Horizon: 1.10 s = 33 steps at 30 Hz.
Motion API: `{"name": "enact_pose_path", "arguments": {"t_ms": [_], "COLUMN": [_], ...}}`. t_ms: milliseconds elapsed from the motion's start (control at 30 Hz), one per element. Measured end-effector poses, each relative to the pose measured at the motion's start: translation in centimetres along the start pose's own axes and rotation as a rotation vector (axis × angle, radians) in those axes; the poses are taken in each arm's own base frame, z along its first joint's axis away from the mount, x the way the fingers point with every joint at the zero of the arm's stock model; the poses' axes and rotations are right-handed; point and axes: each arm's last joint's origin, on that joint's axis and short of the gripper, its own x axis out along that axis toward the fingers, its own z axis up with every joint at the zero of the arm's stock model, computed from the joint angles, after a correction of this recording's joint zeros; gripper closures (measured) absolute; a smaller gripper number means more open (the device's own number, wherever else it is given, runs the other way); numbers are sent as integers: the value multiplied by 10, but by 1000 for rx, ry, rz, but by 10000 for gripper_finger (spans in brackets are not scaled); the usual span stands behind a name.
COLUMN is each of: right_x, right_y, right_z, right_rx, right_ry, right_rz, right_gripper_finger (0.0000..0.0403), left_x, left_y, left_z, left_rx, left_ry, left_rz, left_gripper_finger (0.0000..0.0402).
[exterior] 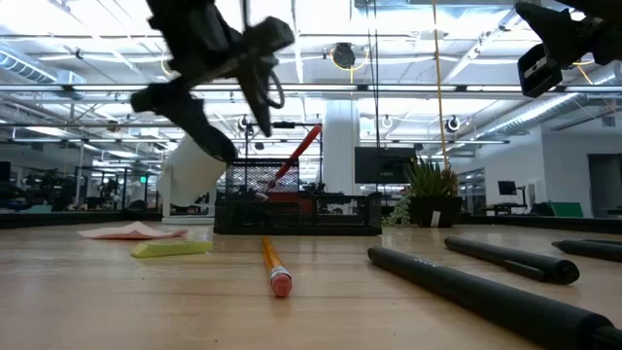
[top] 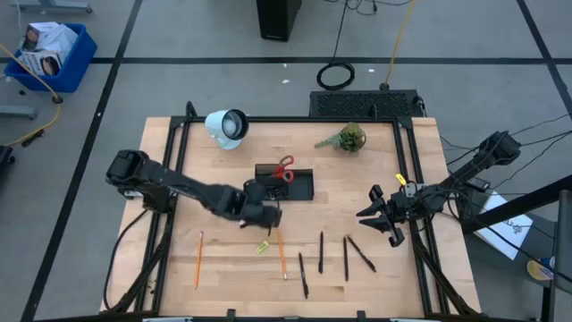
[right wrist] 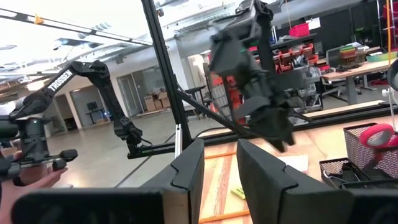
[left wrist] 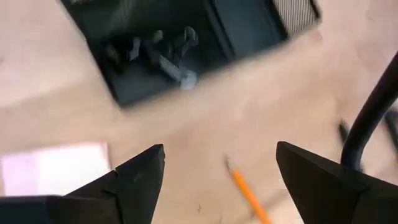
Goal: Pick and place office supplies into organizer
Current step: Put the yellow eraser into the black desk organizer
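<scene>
1. While your left claw [top: 266, 215] hangs above the wooden surface [top: 223, 268], just in front of the organizer [top: 299, 188], its fingers stand wide with nothing between them.
2. Looking through the left wrist view, you see the two dark fingers [left wrist: 134, 180] spread apart over bare wood, with an orange pencil [left wrist: 249, 193] and the pink sticky-note pad [left wrist: 53, 168] below them.
3. Your organizer sits near the middle of the surface, and the red-handled scissors [top: 284, 167] stand in it, handles up.
4. In the left wrist view you can make out small dark clips [left wrist: 152, 50] lying in one of its compartments.
5. Your right claw [top: 382, 219] waits off to the right side of the surface, well apart from the organizer; its fingers [right wrist: 186, 171] stand close together with a narrow gap and hold nothing.
6. You still have supplies loose on the surface: one pencil [top: 197, 259] at the front left, another pencil [top: 281, 253] just in front of the left claw, and a small yellow piece [top: 263, 248] beside it.
7. Several black pens [top: 346, 258] lie near the front, between the two arms.
8. Behind the organizer you can see a white lamp [top: 225, 126] and a small green plant [top: 349, 138].
</scene>
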Motion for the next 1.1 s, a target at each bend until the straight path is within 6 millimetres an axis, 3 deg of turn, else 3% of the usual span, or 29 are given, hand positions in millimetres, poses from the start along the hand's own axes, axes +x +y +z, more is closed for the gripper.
{"name": "enact_pose_path", "arguments": {"t_ms": [167,367,500,667,800,1100], "right_x": [0,0,0,0,0,0], "right_y": [0,0,0,0,0,0], "right_z": [0,0,0,0,0,0], "right_rx": [0,0,0,0,0,0], "right_ry": [0,1,0,0,0,0], "right_rz": [0,0,0,0,0,-1], "right_gripper_finger": [314,314,314,314,314,314], "left_x": [-11,-19,-21,-6,12,31], "left_y": [-4,-5,-6,-6,-8,-9], "left_z": [-35,-61,-74,-97,-101,-110], "left_rx": [100,240,239,249,254,276], "left_ry": [32,-39,-26,96,144,155], "left_rz": [-26,-29,-48,-17,12,28], "left_gripper_finger": [91,104,116,123,122,128]}}
